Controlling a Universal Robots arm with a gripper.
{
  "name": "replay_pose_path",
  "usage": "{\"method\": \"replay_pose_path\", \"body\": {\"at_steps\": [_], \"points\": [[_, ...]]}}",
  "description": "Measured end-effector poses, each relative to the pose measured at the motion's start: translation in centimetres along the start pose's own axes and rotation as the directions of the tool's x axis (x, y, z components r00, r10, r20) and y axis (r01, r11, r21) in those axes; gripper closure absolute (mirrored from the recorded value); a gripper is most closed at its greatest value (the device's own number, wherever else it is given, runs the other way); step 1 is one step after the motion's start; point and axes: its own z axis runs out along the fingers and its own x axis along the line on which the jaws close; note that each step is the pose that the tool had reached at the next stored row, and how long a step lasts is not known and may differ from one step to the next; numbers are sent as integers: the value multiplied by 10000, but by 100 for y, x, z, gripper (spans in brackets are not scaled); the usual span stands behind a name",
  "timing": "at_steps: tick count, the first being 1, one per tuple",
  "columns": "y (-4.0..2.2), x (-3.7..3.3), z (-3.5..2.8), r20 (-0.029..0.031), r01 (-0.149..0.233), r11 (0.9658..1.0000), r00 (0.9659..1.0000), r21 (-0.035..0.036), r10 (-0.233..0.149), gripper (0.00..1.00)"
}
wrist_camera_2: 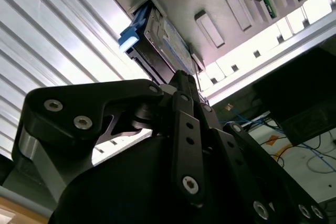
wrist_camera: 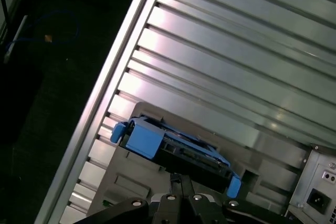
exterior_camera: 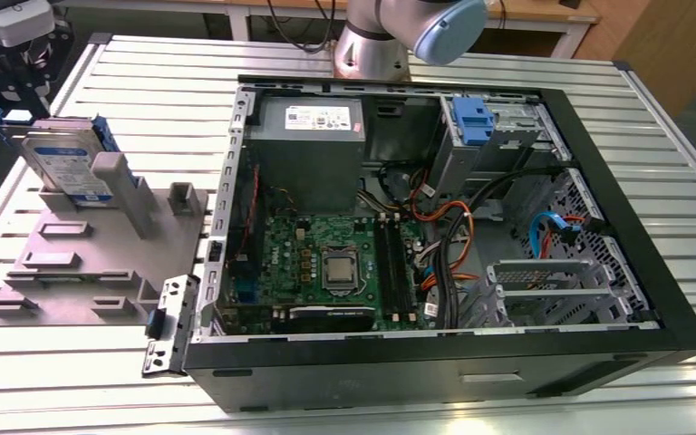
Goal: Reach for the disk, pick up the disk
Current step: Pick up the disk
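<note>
first wrist view shows the disk (wrist_camera: 181, 150) standing on edge in a grey holder (wrist_camera: 131, 174), just ahead of the narrow, empty end effector (wrist_camera: 180, 179), its long axis lying across the approach.

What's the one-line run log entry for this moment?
phase: reach | gripper: shut, empty, near disk | disk: upright in grey fixture beside computer case

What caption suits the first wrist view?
Gripper hovers above the silver-grey, blue-railed disk standing on edge in its grey plastic holder on the slatted metal table.
</note>
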Motion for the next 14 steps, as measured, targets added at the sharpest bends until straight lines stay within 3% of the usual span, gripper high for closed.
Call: {"method": "replay_pose_path", "body": {"at_steps": [4, 14], "points": [[0, 0, 0, -14, 372, 9993, 9993, 9, -372, 89], [0, 0, 0, -17, 463, 9989, 9989, 12, -463, 89]]}}
